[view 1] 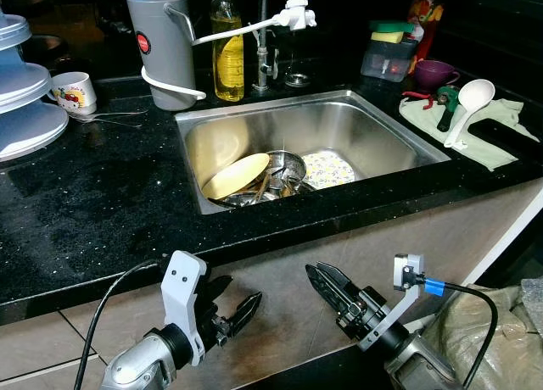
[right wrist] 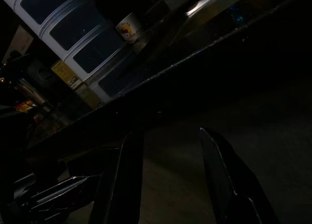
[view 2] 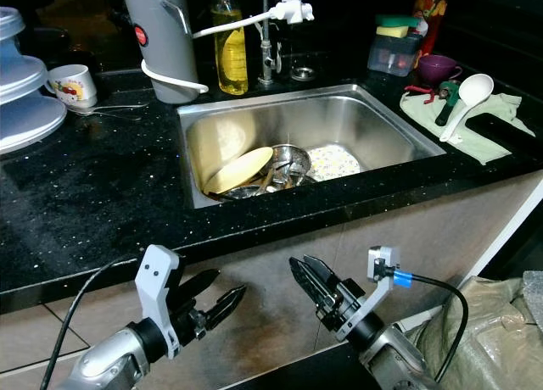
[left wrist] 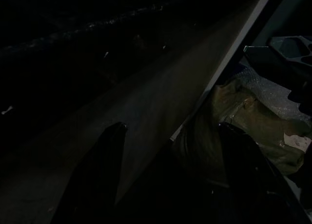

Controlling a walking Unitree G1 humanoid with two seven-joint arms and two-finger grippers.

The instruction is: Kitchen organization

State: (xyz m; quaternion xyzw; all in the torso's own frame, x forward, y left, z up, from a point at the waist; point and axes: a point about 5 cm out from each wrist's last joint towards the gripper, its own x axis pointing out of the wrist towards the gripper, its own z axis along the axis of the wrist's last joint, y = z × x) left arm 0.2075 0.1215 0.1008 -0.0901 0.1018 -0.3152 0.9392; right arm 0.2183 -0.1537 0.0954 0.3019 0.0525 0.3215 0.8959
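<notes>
Two grippers hang low before the counter front, left gripper and right gripper, both spread and empty. At twelve o'clock above them, the steel sink holds a yellow plate, a metal bowl and a patterned dish; neither arm is clearly nearer.
</notes>
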